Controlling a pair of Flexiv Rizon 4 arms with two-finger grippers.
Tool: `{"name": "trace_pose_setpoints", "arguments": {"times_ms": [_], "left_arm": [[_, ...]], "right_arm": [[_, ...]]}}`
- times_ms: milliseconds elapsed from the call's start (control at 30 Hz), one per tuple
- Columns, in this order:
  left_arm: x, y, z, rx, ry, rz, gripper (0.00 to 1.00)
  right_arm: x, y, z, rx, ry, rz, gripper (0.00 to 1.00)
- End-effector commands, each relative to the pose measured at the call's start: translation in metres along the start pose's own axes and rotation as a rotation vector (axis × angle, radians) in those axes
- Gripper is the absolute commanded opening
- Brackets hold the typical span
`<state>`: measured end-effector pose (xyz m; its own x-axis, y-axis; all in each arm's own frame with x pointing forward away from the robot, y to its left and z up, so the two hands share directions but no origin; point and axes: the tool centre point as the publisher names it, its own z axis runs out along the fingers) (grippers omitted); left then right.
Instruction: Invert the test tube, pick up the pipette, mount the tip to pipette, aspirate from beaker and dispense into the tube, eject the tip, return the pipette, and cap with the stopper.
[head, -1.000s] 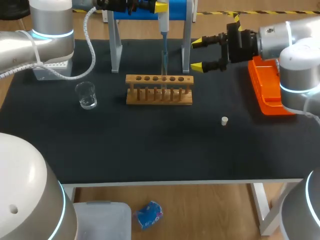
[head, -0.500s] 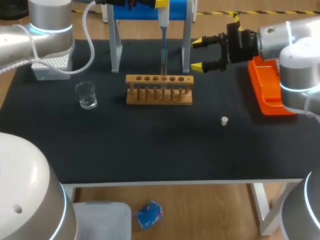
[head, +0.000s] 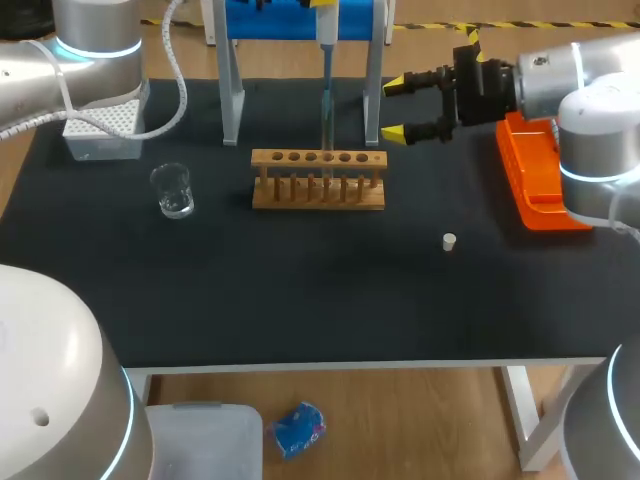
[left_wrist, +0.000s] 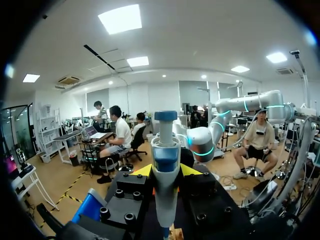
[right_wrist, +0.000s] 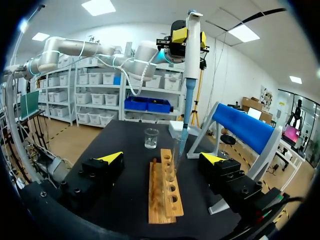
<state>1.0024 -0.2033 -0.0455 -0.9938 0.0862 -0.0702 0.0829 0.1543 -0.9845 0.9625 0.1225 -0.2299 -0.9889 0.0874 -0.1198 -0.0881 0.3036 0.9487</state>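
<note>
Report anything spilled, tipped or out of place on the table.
Nothing stands out. The pipette hangs upright over the rack, the beaker stands upright with no spill, and the stopper lies alone on the table.

The left arm (head: 95, 45) is raised over the table's far edge, with the left gripper (left_wrist: 166, 171) clamped on the pipette (right_wrist: 189, 70) from both sides. The right arm (head: 560, 85) is held level near the far right corner. The right gripper (head: 400, 108) is spread wide.
</note>
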Motion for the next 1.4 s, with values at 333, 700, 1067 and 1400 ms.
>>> {"name": "trace_pose_setpoints", "arguments": {"times_ms": [333,700,1067,1400], "left_arm": [[0.002,-0.009,0.001,-0.014,-0.004,0.007,0.0],[0.003,-0.016,0.003,-0.026,-0.003,0.012,0.0],[0.004,-0.027,0.006,-0.034,-0.002,0.027,0.0],[0.008,-0.036,0.008,-0.045,0.0,0.039,0.0]], "right_arm": [[0.001,0.0,0.0,0.001,-0.001,-0.001,1.0],[0.001,0.0,0.0,0.001,-0.001,-0.001,1.0],[0.001,0.0,0.0,0.001,-0.001,-0.001,1.0],[0.001,0.0,0.0,0.001,-0.001,-0.001,1.0]]}}
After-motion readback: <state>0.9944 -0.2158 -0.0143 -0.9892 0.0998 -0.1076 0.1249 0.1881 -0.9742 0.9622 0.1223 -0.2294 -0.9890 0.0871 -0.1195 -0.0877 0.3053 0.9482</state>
